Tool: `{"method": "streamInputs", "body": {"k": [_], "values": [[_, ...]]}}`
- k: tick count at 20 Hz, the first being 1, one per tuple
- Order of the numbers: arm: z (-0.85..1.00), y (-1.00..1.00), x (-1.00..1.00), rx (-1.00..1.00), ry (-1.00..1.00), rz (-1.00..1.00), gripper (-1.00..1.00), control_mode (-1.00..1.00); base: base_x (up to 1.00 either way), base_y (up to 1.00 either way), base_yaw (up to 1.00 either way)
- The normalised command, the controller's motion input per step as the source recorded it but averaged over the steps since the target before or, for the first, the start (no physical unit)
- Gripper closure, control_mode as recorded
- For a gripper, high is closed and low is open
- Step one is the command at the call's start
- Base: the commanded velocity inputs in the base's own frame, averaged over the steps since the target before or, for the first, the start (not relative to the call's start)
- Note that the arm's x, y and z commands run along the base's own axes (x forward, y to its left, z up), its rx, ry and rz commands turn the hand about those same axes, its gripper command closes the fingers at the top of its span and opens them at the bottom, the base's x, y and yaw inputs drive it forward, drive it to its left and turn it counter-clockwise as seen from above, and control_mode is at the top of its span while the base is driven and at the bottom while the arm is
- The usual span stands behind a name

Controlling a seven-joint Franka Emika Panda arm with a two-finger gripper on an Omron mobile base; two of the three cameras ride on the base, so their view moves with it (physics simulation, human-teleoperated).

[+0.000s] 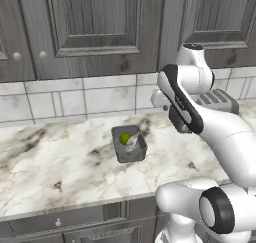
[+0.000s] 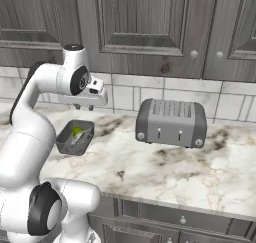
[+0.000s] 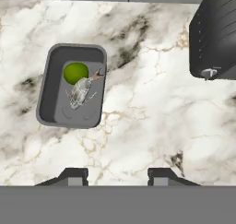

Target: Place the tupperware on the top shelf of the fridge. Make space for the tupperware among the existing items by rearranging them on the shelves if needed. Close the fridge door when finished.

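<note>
Hand view | jaws apart, holding nothing | square grey plastic tupperware (image 3: 53, 105) on veined marble counter (image 3: 152, 112)

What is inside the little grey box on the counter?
The tupperware holds a green ball and a whitish clear piece leaning against it. Whatever lies beneath those two is covered.

Base views flank the counter (image 1: 60, 162); hand view looks straight down.
</note>
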Motion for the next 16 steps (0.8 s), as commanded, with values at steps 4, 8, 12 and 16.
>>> {"method": "streamInputs", "body": {"k": [4,8,12,16], "values": [[-0.26,0.19,-0.06,0.0,0.0,-0.02,-1.0,-1.0,0.0,0.0,0.0],[-0.99,0.27,-0.04,0.0,0.08,-0.05,-1.0,-1.0,0.0,0.0,0.0],[-1.0,0.41,0.21,0.0,0.15,-0.09,-1.0,-1.0,0.0,0.0,0.0],[-1.0,0.4,0.48,0.0,0.13,-0.1,-1.0,-1.0,0.0,0.0,0.0]]}}
